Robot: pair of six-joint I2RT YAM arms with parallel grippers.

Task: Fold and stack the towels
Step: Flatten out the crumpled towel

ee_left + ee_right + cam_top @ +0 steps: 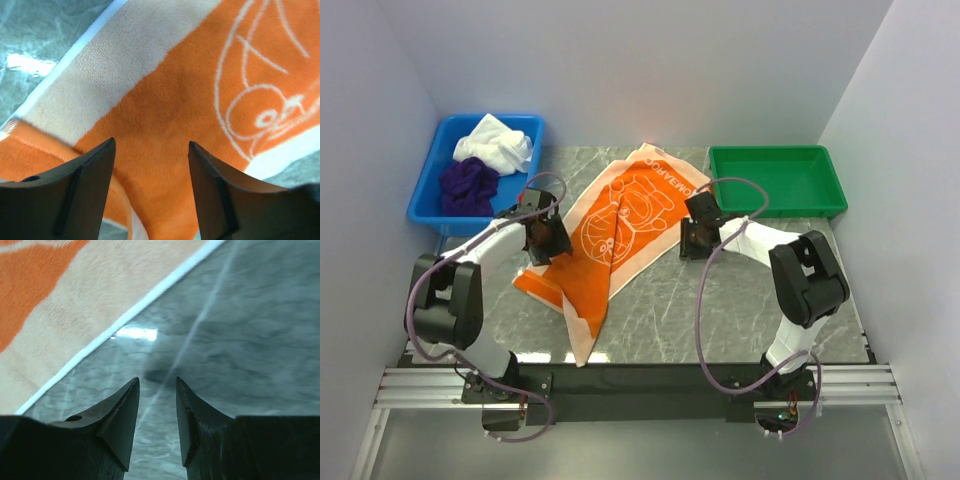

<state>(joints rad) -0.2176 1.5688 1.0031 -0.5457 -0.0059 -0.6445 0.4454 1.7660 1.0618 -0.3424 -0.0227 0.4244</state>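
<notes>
The orange towel with white cartoon print lies spread diagonally across the marble table, one end reaching to the near edge. A white towel and a dark purple towel lie crumpled in the blue bin at the back left. My left gripper hovers over the orange towel's left edge, open, with orange cloth below its fingers and nothing pinched. Beside the towel's right edge my right gripper is open over bare marble; the towel's pale border lies to its left.
A green tray sits at the back right with nothing in it. White walls close in both sides and the back. The table's near edge runs just ahead of the arm bases.
</notes>
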